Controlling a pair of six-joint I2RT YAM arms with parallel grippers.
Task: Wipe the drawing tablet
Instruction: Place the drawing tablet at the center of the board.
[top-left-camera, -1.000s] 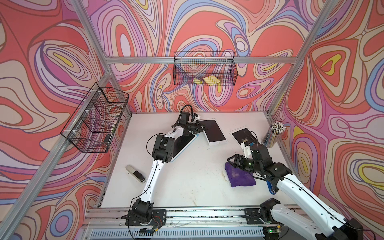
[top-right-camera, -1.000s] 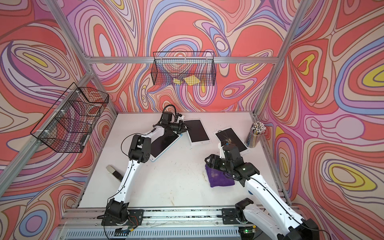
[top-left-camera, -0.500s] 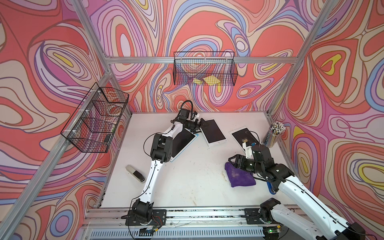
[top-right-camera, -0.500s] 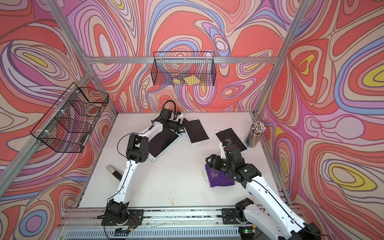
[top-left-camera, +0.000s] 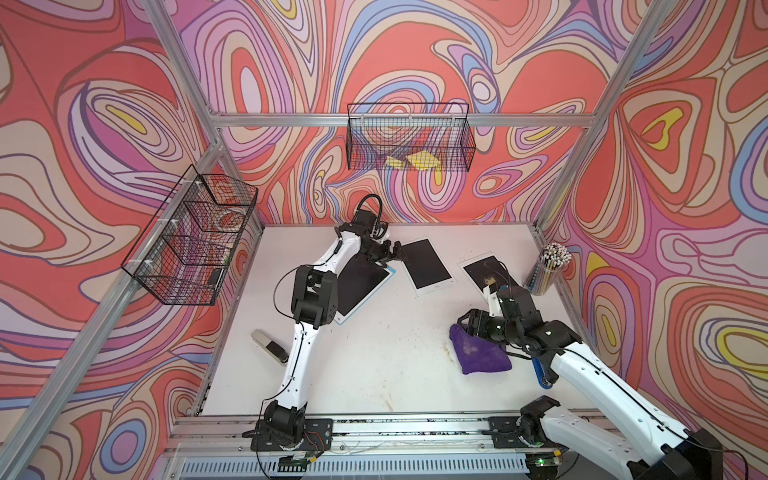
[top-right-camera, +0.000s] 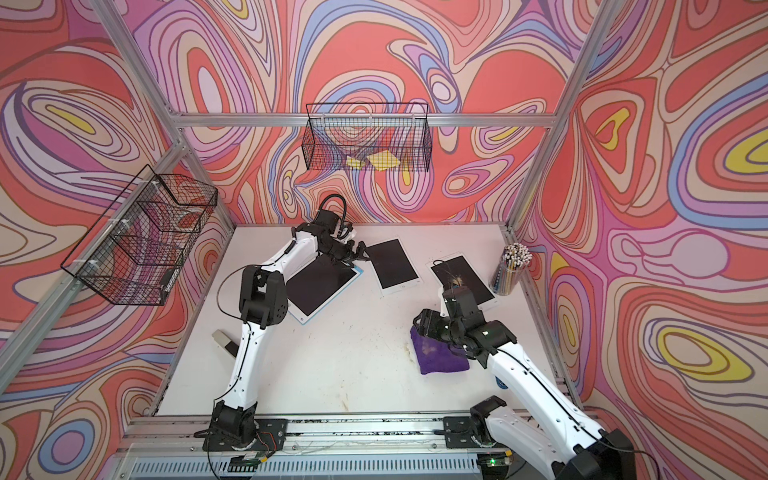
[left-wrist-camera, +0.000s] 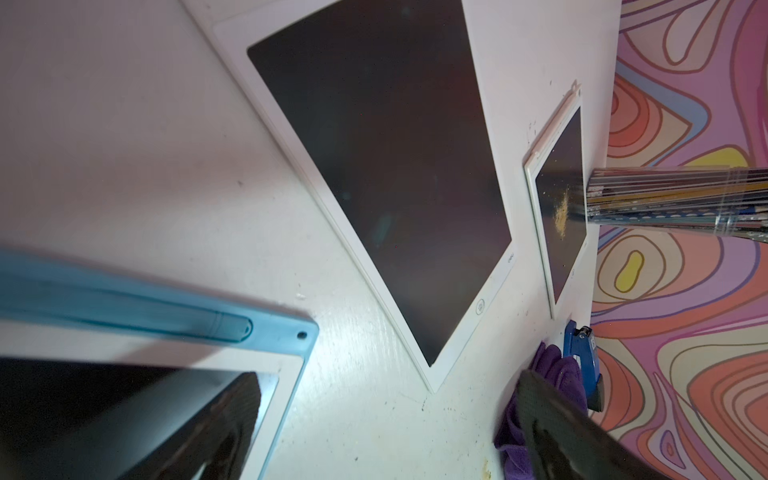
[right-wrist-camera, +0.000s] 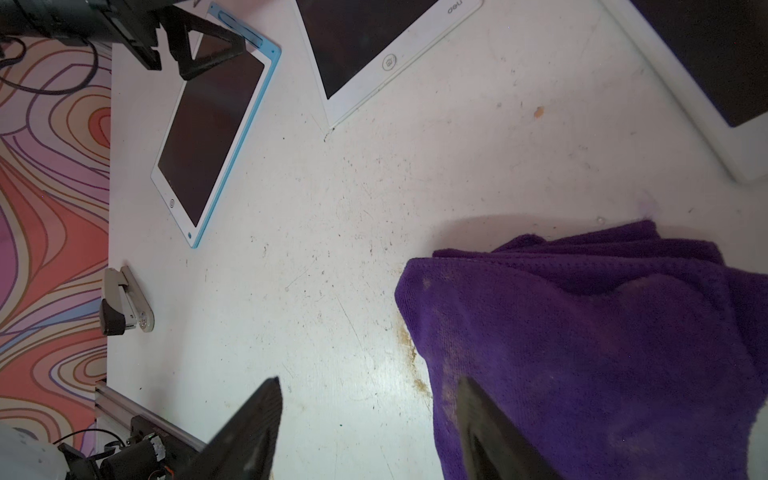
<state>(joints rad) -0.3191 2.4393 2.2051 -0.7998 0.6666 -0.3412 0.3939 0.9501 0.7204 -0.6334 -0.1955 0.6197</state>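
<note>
Three drawing tablets lie at the back of the table: a blue-edged one (top-left-camera: 361, 286), a white middle one (top-left-camera: 428, 264) and a right one (top-left-camera: 484, 270) with yellowish crumbs on its dark screen (left-wrist-camera: 561, 199). My left gripper (top-left-camera: 392, 253) hangs open over the gap between the blue-edged tablet's far corner (left-wrist-camera: 291, 332) and the middle tablet (left-wrist-camera: 374, 166), holding nothing. A folded purple cloth (top-left-camera: 482, 353) lies on the table in front of the right tablet. My right gripper (right-wrist-camera: 369, 382) is open over the cloth's left edge, one finger above the cloth (right-wrist-camera: 602, 332) and one above bare table.
A clear cup of pencils (top-left-camera: 548, 268) stands by the right wall beside the crumbed tablet. A grey stapler (top-left-camera: 269, 345) lies near the left edge. Wire baskets hang on the back wall (top-left-camera: 409, 143) and the left wall (top-left-camera: 191, 237). The table top is stained near the cloth.
My left gripper has gone from shut to wide open at the blue-edged tablet's far corner and lifted slightly. The right arm and cloth have hardly moved.
</note>
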